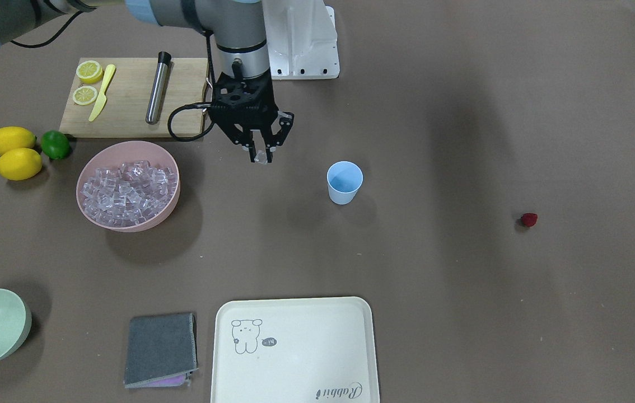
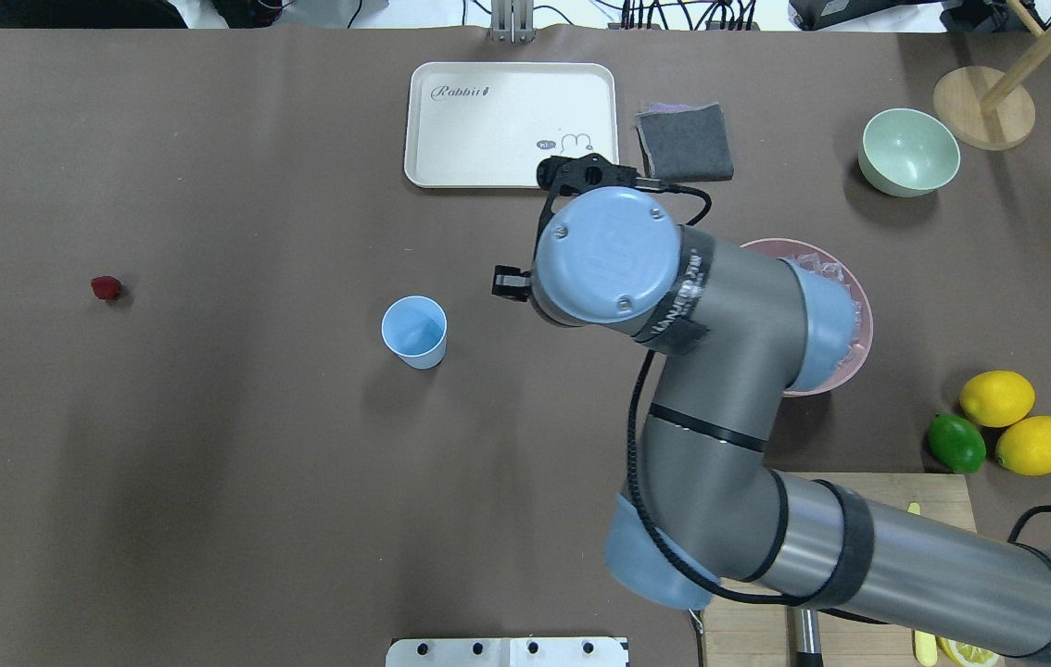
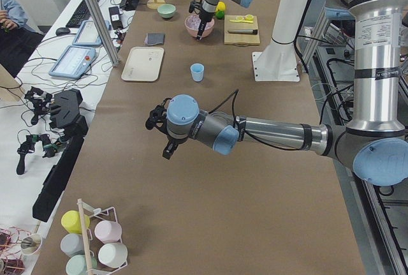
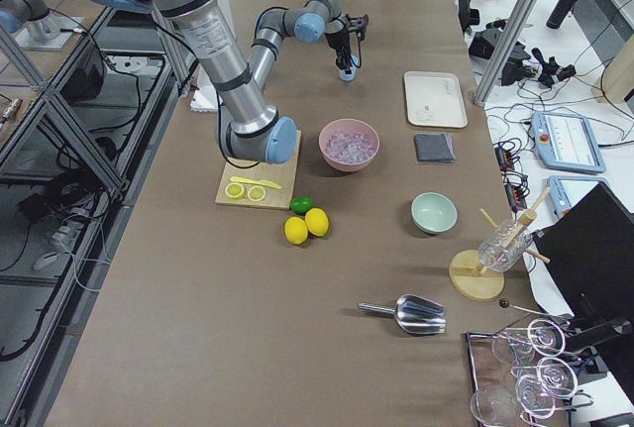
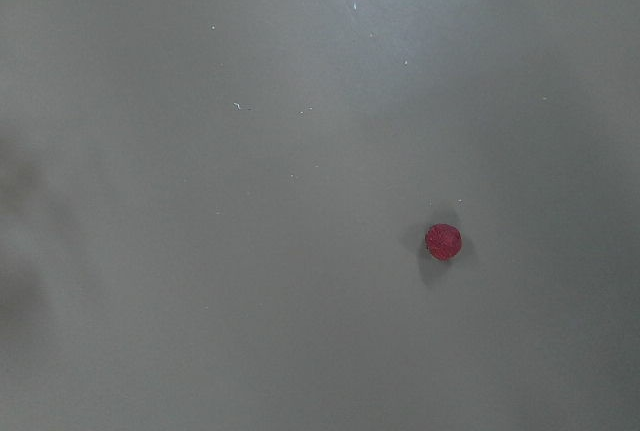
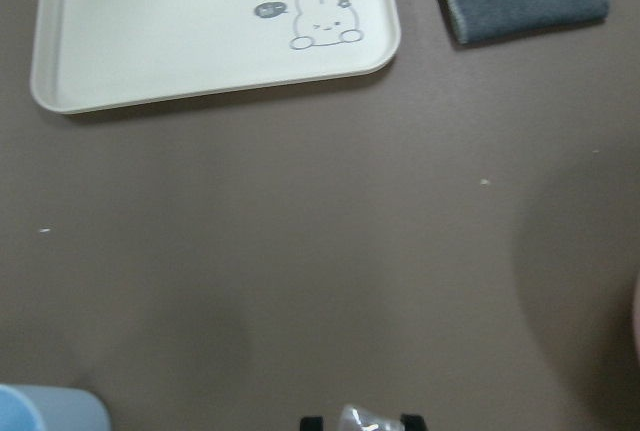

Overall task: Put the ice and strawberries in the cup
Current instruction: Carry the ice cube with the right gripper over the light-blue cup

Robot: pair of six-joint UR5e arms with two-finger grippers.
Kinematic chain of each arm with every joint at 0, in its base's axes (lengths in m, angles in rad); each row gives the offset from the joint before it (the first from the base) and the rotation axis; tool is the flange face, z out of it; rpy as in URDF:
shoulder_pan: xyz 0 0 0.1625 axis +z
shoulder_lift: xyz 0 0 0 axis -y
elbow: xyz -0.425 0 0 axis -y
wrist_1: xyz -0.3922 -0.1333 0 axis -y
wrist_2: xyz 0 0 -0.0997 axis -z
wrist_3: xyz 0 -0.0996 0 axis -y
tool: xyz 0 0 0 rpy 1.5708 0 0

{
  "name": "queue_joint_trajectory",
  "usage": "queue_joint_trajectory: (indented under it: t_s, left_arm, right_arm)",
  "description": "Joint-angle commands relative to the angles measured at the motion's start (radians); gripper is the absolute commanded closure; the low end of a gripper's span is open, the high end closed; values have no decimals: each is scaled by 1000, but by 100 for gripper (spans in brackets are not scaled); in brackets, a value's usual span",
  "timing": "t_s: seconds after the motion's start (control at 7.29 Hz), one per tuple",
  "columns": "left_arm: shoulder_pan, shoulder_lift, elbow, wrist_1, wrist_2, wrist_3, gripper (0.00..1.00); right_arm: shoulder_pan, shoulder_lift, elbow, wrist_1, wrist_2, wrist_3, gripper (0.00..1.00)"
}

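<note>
Brown table [image 1: 435,112] shows, left to right from the front, a pink bowl [image 1: 167,211] of ice [image 1: 127,193], the right gripper [image 1: 261,155] clamped on one ice cube [image 1: 263,158] near the upright cup [image 1: 344,183], then the strawberry [image 1: 529,219] well apart. The left gripper is open and empty.

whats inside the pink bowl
A pile of clear ice cubes fills the pink bowl. The bowl's bottom is covered by the ice, so anything beneath the pile cannot be seen.
</note>
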Motion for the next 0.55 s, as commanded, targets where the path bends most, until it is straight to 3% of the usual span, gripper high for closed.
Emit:
queue_joint_trajectory:
  t_s: [0.0,0.14,0.41]
  left_arm:
    - [0,0,8,-1,0,2,1]
    - [0,0,9,0,0,2,1]
    - [0,0,11,-1,0,2,1]
  right_arm:
    - [-45,168,-196,-2,-43,82,100]
    - [-62,240,-279,4,-75,131,100]
    - [-88,282,-385,89,-106,177,100]
